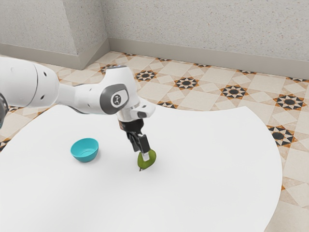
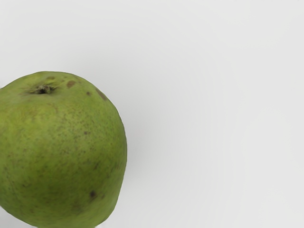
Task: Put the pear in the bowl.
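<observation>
Pear (image 1: 147, 165): Lies on its side, outside the bowl (image 1: 86, 157), apparently resting on the white desk (image 1: 207, 179) as a robot arm (image 1: 82, 97) reaches down to it.
Gripper (image 1: 146, 156): Right at the pear, its tip overlapping the fruit in the exterior view; how wide it stands, and whether it has any hold, cannot be told.
Bowl: Empty and upright, well apart from the pear, toward the exterior view's left.
Grip risk: The skin is curved and the body tapers — a hold taken off the middle could squeeze the fruit out sideways or let it swivel.
Roll risk: A one-sided nudge would likely send the rounded pear rolling, with nothing beside it as a stop.
Carry risk: Too low a lift on the way over might knock the bowl's rim; an early release could drop the pear against its outer wall — and tip or shove the bowl.
</observation>
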Robot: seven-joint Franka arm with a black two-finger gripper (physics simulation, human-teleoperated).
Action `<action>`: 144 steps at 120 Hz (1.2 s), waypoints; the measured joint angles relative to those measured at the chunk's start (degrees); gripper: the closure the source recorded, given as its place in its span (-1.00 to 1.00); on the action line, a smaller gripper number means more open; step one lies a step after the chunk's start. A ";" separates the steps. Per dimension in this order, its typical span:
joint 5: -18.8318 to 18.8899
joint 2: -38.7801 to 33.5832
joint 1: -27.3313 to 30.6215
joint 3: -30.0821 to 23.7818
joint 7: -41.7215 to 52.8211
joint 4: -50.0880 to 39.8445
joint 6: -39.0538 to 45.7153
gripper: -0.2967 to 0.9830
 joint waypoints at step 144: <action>-2.71 9.86 -0.12 1.84 -4.14 3.86 10.71 -0.27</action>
